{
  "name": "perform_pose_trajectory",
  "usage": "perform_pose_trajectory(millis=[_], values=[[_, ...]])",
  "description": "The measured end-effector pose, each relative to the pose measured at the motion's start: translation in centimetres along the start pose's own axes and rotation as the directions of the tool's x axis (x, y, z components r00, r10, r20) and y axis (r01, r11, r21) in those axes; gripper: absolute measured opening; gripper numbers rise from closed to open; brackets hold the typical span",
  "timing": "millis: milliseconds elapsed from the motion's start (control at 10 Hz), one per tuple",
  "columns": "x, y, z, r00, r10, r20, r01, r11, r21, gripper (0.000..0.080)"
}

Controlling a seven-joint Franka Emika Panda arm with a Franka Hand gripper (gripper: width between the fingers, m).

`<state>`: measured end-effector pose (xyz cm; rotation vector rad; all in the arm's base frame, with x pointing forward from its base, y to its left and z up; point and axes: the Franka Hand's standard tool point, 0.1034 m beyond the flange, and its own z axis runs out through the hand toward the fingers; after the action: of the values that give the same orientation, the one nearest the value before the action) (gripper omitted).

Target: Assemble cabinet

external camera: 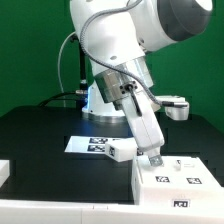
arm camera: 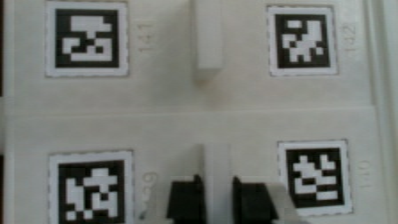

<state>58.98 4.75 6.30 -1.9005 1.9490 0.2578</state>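
Observation:
The cabinet (external camera: 176, 182) is a white box with black-and-white tags, lying at the front of the table on the exterior view's right. My gripper (external camera: 152, 158) comes down at a slant onto the back left part of the box's top. In the wrist view the cabinet face (arm camera: 199, 110) fills the picture, with four tags and two separate raised strips along its middle. The two dark fingertips (arm camera: 187, 200) stand close together on that face, and my gripper (arm camera: 217, 205) is shut with only a narrow white sliver between them. It pinches one of the raised strips.
The marker board (external camera: 88, 144) lies flat mid-table, with a small white tagged block (external camera: 121, 151) at its right end. The white part (external camera: 175, 104) at the back right is the camera on my arm. A white piece (external camera: 5, 173) shows at the left edge. The arm's base (external camera: 98, 98) stands behind.

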Motion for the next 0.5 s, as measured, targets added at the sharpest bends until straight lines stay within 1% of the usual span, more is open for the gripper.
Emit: perform_pose_trajectory(millis=[100, 200, 300, 400, 500], values=[[0.0, 0.02, 0.01, 1.0, 0.0, 0.0, 0.0, 1.0, 0.0, 0.0065], [0.02, 0.06, 0.06, 1.0, 0.001, 0.0, -0.001, 1.0, -0.001, 0.0153], [0.02, 0.06, 0.07, 1.0, 0.001, 0.0, -0.001, 1.0, -0.001, 0.0288], [0.03, 0.07, 0.09, 1.0, 0.001, 0.0, -0.001, 1.0, -0.001, 0.0288], [0.04, 0.09, 0.1, 1.0, 0.001, 0.0, -0.001, 1.0, -0.002, 0.0501]])
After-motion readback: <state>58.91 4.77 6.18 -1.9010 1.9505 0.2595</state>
